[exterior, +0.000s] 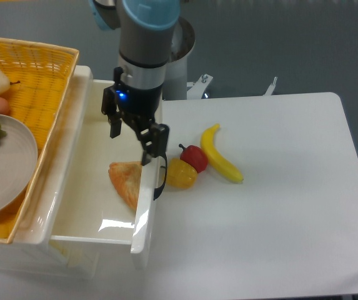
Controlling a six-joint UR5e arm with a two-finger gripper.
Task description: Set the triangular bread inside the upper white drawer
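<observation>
The arm reaches down at a tilt from the table's far edge, its claw [132, 141] hanging over the upper white drawer [79, 215], its 2 fingers spread wide and holding nothing. The triangular bread [126, 181] lies flat inside the drawer, against its front wall. No writing is readable.

glossy white plastic on the upper white drawer [72, 219], glare on its floor. toasted, rough orange-brown surface on the triangular bread [125, 180]. woven yellow basket [41, 69] at upper left. matt white bench [278, 219]. smooth, shiny banana [219, 156].
</observation>
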